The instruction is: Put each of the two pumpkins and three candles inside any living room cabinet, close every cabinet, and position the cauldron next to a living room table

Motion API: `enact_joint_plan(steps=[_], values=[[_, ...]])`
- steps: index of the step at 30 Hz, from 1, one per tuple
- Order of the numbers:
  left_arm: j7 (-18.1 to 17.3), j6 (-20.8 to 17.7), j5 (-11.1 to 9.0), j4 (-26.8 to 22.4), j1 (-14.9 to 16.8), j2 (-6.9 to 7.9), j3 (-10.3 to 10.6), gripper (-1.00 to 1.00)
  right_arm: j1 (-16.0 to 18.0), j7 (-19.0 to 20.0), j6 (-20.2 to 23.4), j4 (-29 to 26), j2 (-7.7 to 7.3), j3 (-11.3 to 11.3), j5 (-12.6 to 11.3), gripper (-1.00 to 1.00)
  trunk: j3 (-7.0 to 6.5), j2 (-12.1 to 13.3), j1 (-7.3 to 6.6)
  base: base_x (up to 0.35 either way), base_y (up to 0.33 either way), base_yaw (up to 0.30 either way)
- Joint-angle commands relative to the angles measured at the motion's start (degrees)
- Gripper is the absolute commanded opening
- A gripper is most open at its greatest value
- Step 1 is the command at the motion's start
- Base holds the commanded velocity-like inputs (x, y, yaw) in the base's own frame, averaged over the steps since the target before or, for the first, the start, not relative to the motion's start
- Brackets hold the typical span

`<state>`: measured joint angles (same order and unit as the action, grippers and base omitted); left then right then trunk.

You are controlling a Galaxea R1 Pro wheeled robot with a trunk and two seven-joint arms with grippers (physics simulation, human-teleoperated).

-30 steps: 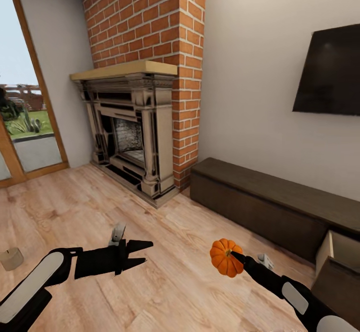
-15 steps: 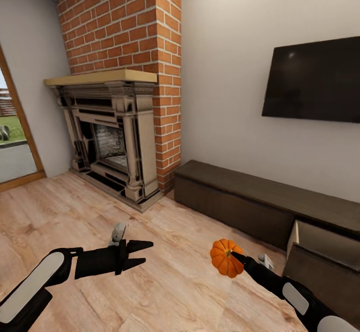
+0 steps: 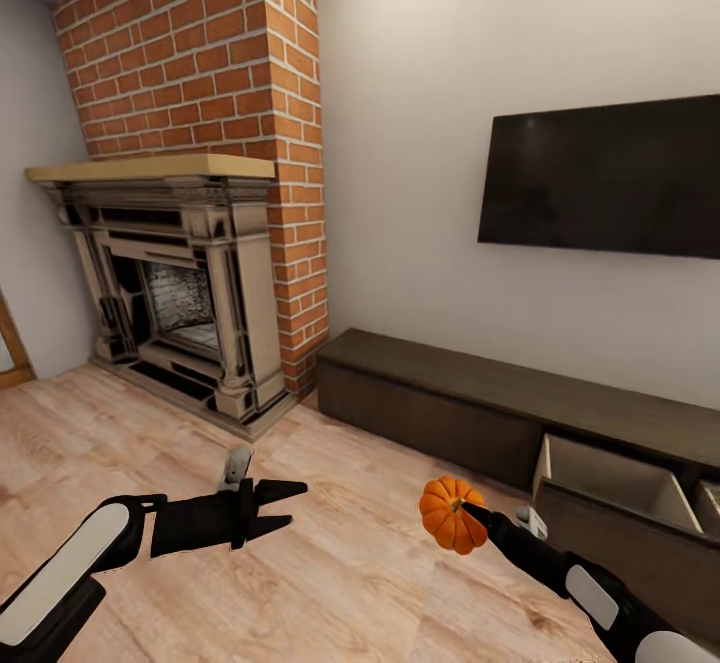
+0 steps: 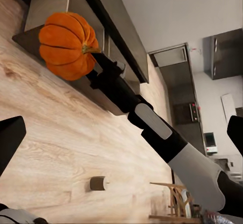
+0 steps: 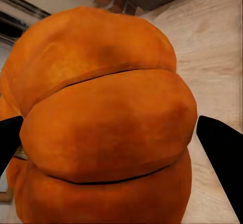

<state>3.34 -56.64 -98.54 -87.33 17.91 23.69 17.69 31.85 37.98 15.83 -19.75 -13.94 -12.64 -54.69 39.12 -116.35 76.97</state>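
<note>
My right gripper (image 3: 468,515) is shut on a bright-orange ribbed pumpkin (image 3: 451,514), held above the wooden floor; up close, the pumpkin (image 5: 106,127) sits between both black fingers (image 5: 223,155). The left wrist view shows the same pumpkin (image 4: 67,39) at the end of my right arm. Level with it, my left gripper (image 3: 286,507) stands open and holds nothing. The long dark-brown cabinet (image 3: 440,398) runs along the wall ahead, with two pull-out fronts (image 3: 610,475) open at the right, the left one's pale inside bare. A small squat round piece (image 4: 98,183), perhaps a candle, lies on the floor.
A brick chimney with a dark fireplace (image 3: 170,293) and pale mantel stands at the left. A black TV (image 3: 605,178) hangs on the wall above the cabinet. Open wooden floor (image 3: 350,583) stretches between me and the cabinet. Grey kitchen units (image 4: 223,57) show far off.
The head view has swung to the right, so fireplace and cabinet slid left and the open drawers came further into sight. Both arms keep their pose, with the pumpkin still held.
</note>
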Motion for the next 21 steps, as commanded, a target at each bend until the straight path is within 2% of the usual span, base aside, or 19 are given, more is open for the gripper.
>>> enact_joint_plan(steps=[1, 21], values=[[0.4, -0.1, -0.4, 0.0, 0.0, 0.05, 0.1, 1.0, 0.1, 0.0, 0.4, 0.0, -0.04, -0.1, -0.8, -1.0, -0.19, 0.4, -0.23, 0.0, 0.0, -0.236], [0.4, -0.1, -0.3, 0.0, 0.0, 0.04, 0.0, 1.0, 0.1, -0.3, 0.5, 0.1, -0.44, -0.1, -0.8, -1.0, -5.1, 8.4, -4.63, 0.0, 0.0, -0.236]])
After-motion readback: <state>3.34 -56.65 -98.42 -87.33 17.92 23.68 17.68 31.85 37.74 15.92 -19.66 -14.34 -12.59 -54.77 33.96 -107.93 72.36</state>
